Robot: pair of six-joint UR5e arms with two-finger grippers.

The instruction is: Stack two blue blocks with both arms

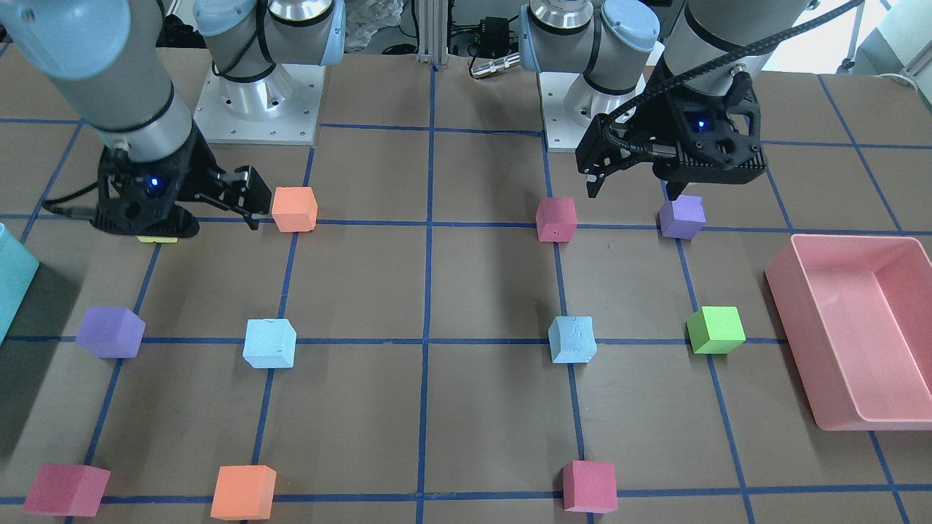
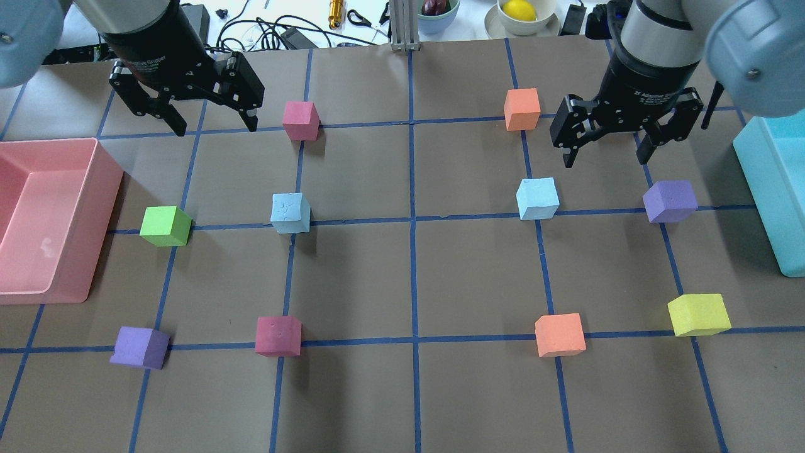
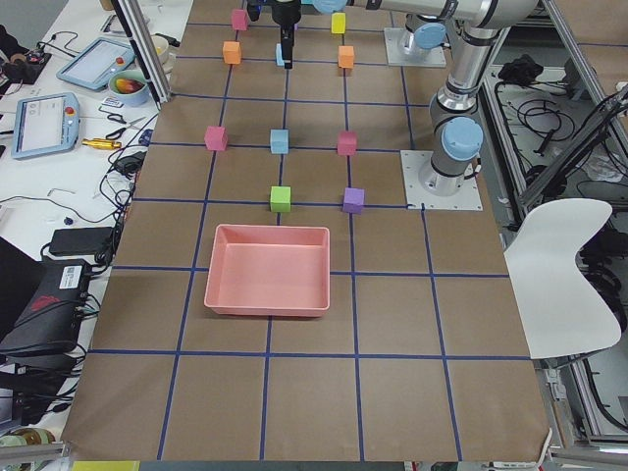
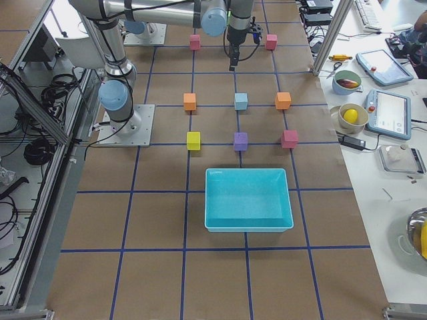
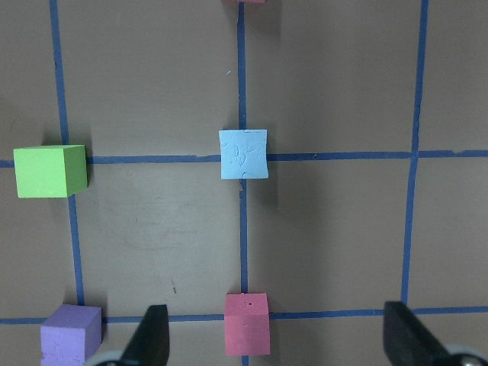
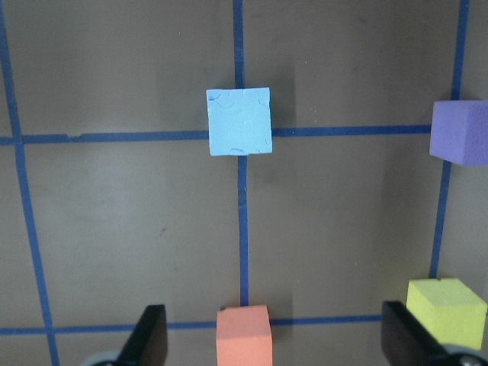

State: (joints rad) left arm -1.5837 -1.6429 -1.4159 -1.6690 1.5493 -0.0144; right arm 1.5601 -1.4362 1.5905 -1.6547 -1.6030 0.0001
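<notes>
Two pale blue blocks lie apart on the table. One blue block [image 2: 290,212] is on my left side and shows in the left wrist view [image 5: 244,153]. The other blue block [image 2: 538,198] is on my right side and shows in the right wrist view [image 6: 239,120]. My left gripper [image 2: 215,127] is open and empty, hovering on the near side and to the left of its block. My right gripper [image 2: 607,158] is open and empty, hovering on the near side and to the right of its block. In both wrist views the black fingertips [image 5: 150,335] [image 6: 147,335] stand wide apart at the bottom edge.
A pink bin [image 2: 94,207] stands at the left edge, a teal bin [image 2: 764,189] at the right. Other cubes lie on the grid: green [image 2: 165,226], red [image 2: 300,120], orange [image 2: 522,109], purple [image 2: 670,201], yellow [image 2: 699,314], orange [image 2: 560,335], red [image 2: 278,335], purple [image 2: 139,346].
</notes>
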